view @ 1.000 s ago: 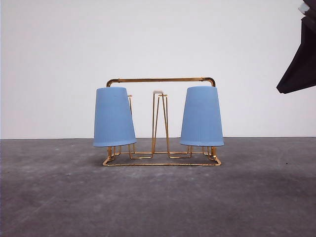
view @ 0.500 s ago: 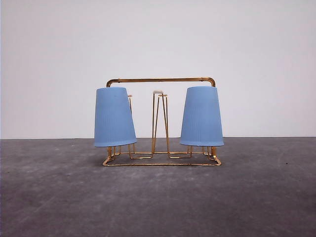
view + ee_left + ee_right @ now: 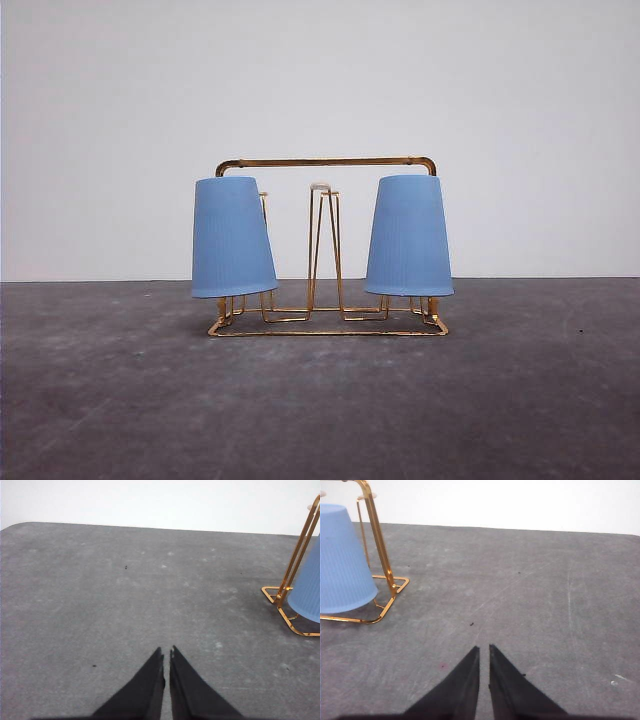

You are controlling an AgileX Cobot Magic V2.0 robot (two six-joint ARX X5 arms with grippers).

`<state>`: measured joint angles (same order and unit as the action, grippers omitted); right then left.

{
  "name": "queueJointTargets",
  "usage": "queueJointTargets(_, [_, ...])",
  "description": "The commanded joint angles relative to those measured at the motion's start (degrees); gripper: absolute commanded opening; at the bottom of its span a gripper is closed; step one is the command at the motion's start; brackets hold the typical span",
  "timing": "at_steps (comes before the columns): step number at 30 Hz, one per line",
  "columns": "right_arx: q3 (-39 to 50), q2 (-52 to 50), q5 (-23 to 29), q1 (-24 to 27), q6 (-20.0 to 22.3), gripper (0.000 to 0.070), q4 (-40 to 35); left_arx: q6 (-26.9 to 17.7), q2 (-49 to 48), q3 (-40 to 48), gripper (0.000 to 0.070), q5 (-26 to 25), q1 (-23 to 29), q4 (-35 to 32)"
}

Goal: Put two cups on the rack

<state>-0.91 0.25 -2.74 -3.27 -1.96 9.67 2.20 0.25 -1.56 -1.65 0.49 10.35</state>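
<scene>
A dark grey, faintly speckled bench [image 3: 320, 400] is running back to a plain white wall [image 3: 320, 80]. The rack [image 3: 326, 162] is standing mid-bench, well back from its front edge, carrying both cups upside down on its prongs: the left cup [image 3: 232, 238] is leaning slightly, the right cup [image 3: 408, 236] is sitting straighter. The left tool [image 3: 166, 656] is hovering over bare bench, fingers almost closed, gripping nothing. The right tool [image 3: 484, 652] is doing likewise, near the rack's end, touching nothing.
</scene>
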Motion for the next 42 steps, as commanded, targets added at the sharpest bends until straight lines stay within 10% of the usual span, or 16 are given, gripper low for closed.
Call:
queueJointTargets(1, [0.2, -0.04, 0.2, 0.09, -0.39, 0.0031, -0.7, 0.02, -0.07, 0.79, 0.0, -0.02, 0.02, 0.35])
queueJointTargets(42, [0.2, -0.04, 0.2, 0.09, -0.4, 0.0032, -0.68, 0.03, -0.07, 0.79, 0.0, -0.02, 0.02, 0.35])
